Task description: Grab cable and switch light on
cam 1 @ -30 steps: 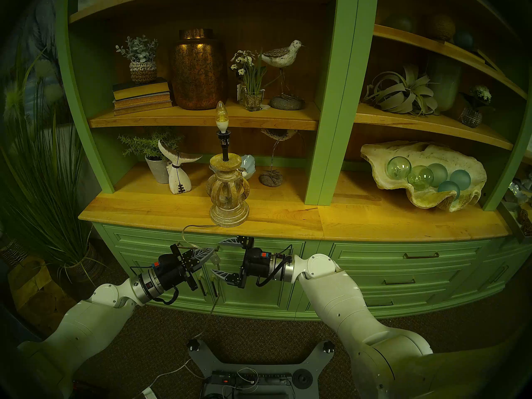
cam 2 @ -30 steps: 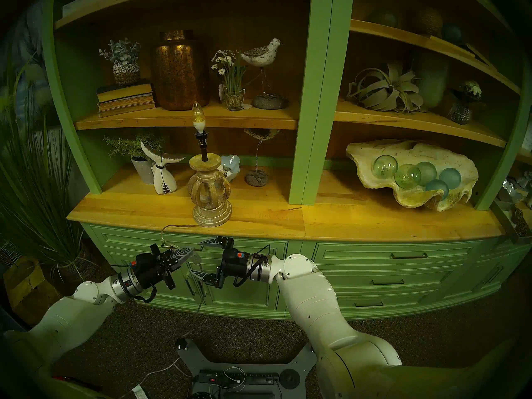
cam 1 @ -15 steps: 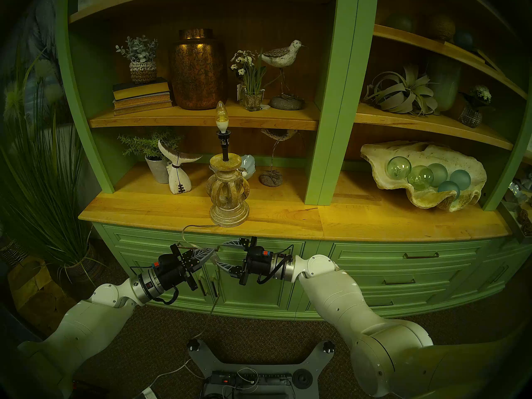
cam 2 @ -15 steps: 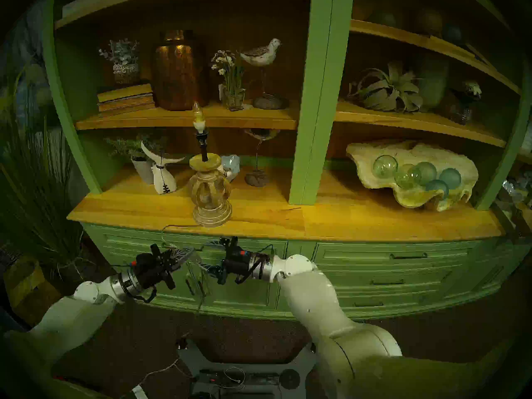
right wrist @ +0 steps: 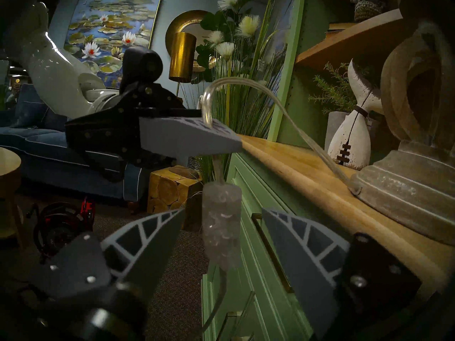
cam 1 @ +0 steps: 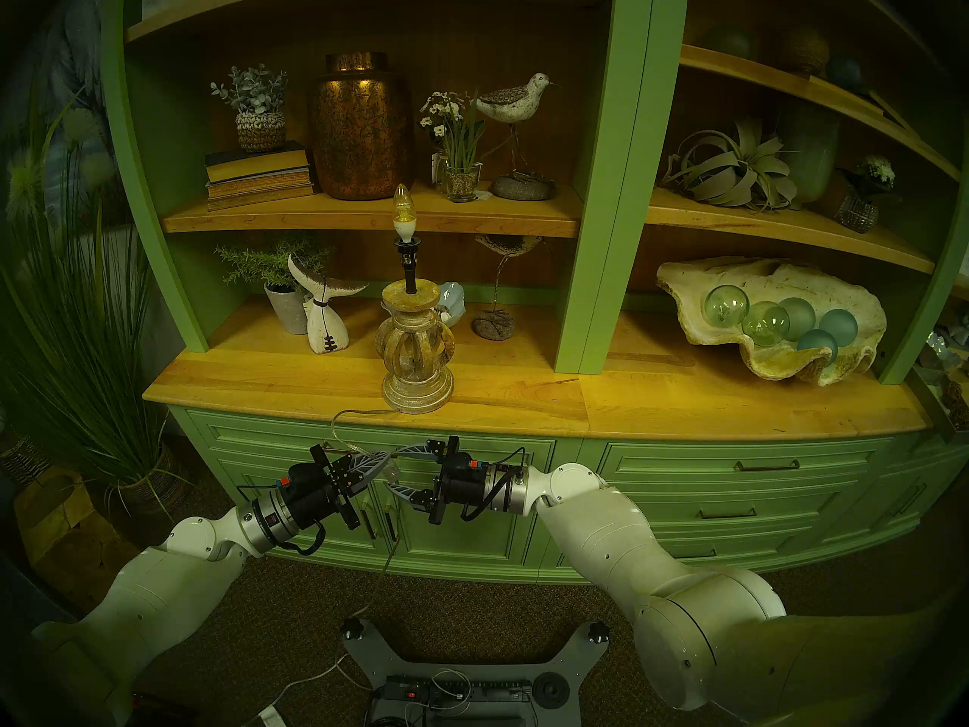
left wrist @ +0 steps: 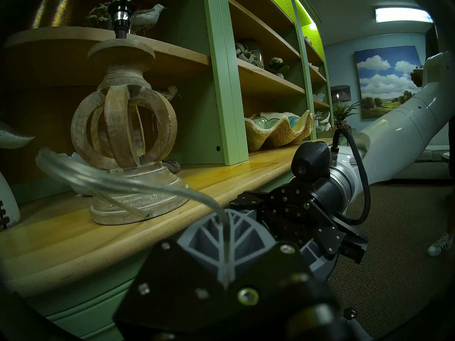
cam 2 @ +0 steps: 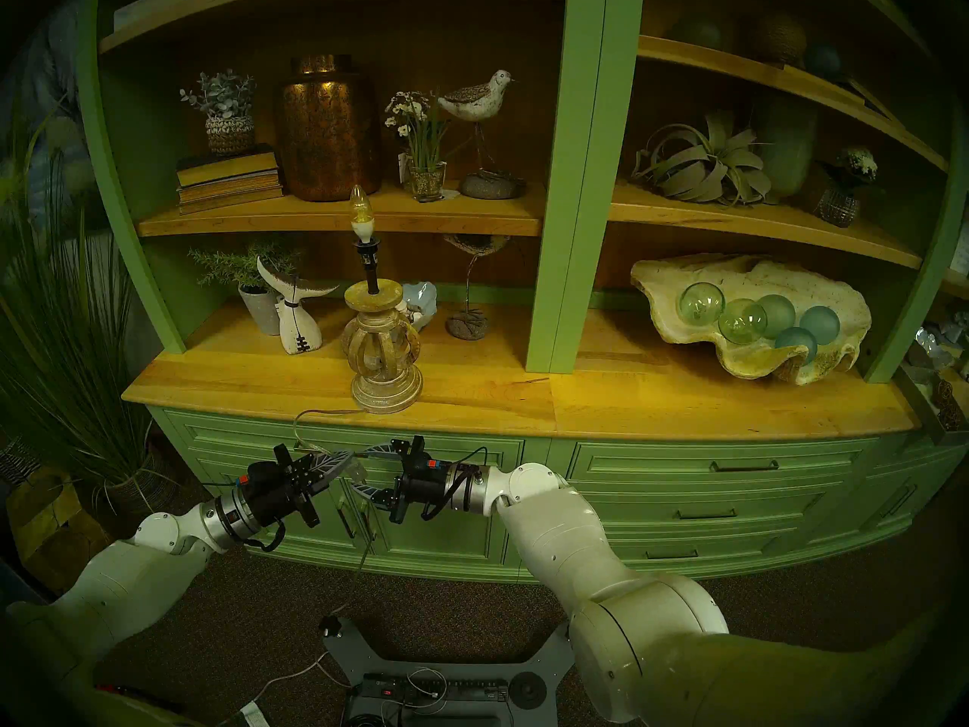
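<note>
The left gripper (cam 1: 385,456) pinches the clear lamp cord (left wrist: 118,180) just below the counter edge (cam 1: 472,421), in front of the lamp (cam 1: 417,343). The switch block (right wrist: 220,224) hangs under that pinch, long axis vertical, between the spread fingers (right wrist: 152,232) of the right gripper (right wrist: 222,237), apart from both. The bulb (cam 1: 401,206) looks unlit.

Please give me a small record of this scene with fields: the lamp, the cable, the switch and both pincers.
lamp: stands on wooden counter; lamp bulb unlit
cable: clear cable runs from lamp base over counter edge
switch: switch block hangs below left pincer
left pincer: left pincer shut on cable
right pincer: right pincer open, fingers either side of switch block, apart from it
</note>
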`<state>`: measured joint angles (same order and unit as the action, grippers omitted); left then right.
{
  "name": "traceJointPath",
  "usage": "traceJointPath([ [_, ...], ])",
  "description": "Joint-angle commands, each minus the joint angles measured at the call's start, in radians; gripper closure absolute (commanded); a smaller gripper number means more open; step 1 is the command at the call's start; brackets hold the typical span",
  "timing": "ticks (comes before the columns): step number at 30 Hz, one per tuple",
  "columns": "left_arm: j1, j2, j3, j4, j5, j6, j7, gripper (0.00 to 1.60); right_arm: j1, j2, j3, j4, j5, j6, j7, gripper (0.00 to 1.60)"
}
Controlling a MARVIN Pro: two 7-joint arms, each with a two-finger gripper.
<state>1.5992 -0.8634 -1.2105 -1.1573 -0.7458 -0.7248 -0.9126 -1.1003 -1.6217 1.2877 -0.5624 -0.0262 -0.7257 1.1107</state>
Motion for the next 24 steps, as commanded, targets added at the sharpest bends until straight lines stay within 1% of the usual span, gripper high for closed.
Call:
traceJointPath([
  [1, -0.020, -0.003, -0.013, -0.022, -0.011, -0.010, -0.001, 1.60, 0.064, -0.023, -0.011, 0.005, 0.018, -0.015, 0.054, 0.81],
  [4, -0.020, -0.003, -0.013, -0.022, -0.011, -0.010, -0.001, 1.60, 0.070, -0.023, -0.019, 0.019, 0.022, -0.020, 0.054, 0.85],
  [7, -0.020, -0.003, -0.013, -0.022, -0.012, -0.010, -0.002, 1.60, 0.082, -0.022, -0.032, 0.053, 0.025, -0.029, 0.055, 0.90],
  [9, -0.020, -0.003, -0.013, -0.022, -0.012, -0.010, -0.002, 1.60, 0.085, -0.021, -0.035, 0.060, 0.027, -0.033, 0.055, 0.91],
  [10, -0.020, -0.003, -0.013, -0.022, -0.012, -0.010, -0.002, 1.60, 0.086, -0.020, -0.037, 0.064, 0.029, -0.035, 0.056, 0.99],
  [12, -0.020, -0.003, -0.013, -0.022, -0.012, -0.010, -0.002, 1.60, 0.090, -0.018, -0.043, 0.074, 0.033, -0.041, 0.056, 1.04],
  [13, -0.020, -0.003, -0.013, -0.022, -0.012, -0.010, -0.002, 1.60, 0.093, -0.017, -0.045, 0.079, 0.034, -0.043, 0.056, 1.20],
  [14, -0.020, -0.003, -0.013, -0.022, -0.012, -0.010, -0.002, 1.60, 0.096, -0.016, -0.049, 0.085, 0.036, -0.045, 0.057, 1.31],
  [15, -0.020, -0.003, -0.013, -0.022, -0.012, -0.010, -0.002, 1.60, 0.099, -0.016, -0.053, 0.091, 0.039, -0.048, 0.056, 1.60],
  [21, -0.020, -0.003, -0.013, -0.022, -0.012, -0.010, -0.002, 1.60, 0.104, -0.014, -0.071, 0.111, 0.060, -0.062, 0.062, 1.60],
  [24, -0.020, -0.003, -0.013, -0.022, -0.012, -0.010, -0.002, 1.60, 0.104, -0.011, -0.090, 0.121, 0.071, -0.067, 0.053, 1.60],
])
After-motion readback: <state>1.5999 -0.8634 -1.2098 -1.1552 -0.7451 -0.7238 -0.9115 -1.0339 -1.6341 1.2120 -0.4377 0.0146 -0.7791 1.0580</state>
